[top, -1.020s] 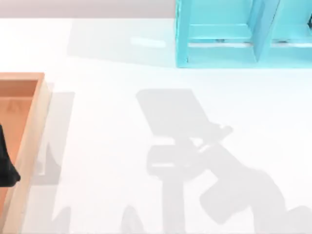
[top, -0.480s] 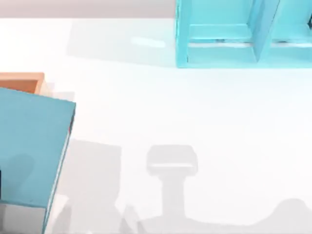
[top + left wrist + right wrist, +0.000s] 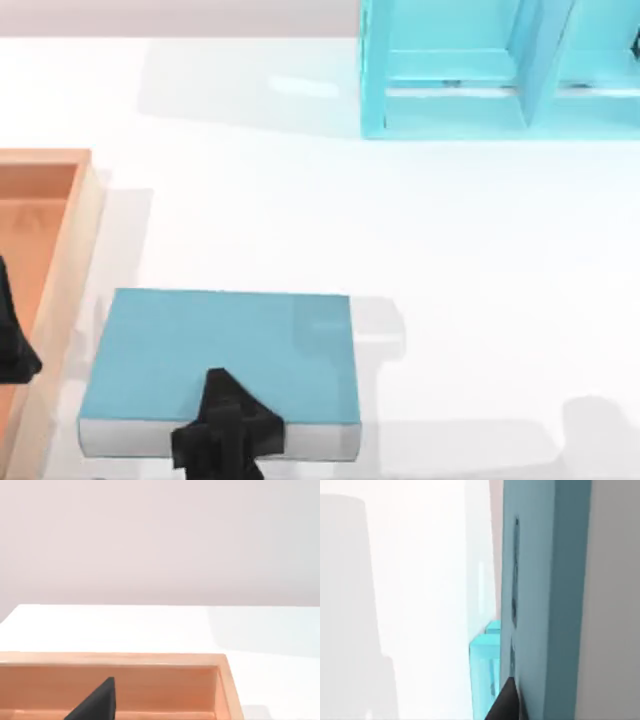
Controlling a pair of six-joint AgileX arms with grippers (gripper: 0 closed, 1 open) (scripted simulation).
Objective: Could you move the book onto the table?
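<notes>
Top view: the flat teal-blue hardcover book (image 3: 220,350) lies level over the near-left part of the glossy white table (image 3: 480,280). Its plain cover faces up and its white page edge faces the near side. It sits just beside the orange-brown wooden tray (image 3: 62,260), apart from the tray's rim. A grey shadow shows past the book's right edge. I cannot tell whether the book rests on the table or hangs just above it.

My right gripper (image 3: 222,432) is at the middle of the book's near edge, clamped on the book, with one black finger lying over the cover.

Right wrist view: the book's cover (image 3: 545,580) is close to the lens, with a dark fingertip (image 3: 506,702) pressed against it. The light cyan shelf unit (image 3: 482,650) stands farther off.

The shelf unit (image 3: 450,100) stands at the table's far right, well apart from the book.

My left gripper (image 3: 12,345) is over the tray at the left edge. I cannot tell its state. Left wrist view: the tray's far wall (image 3: 150,659).
</notes>
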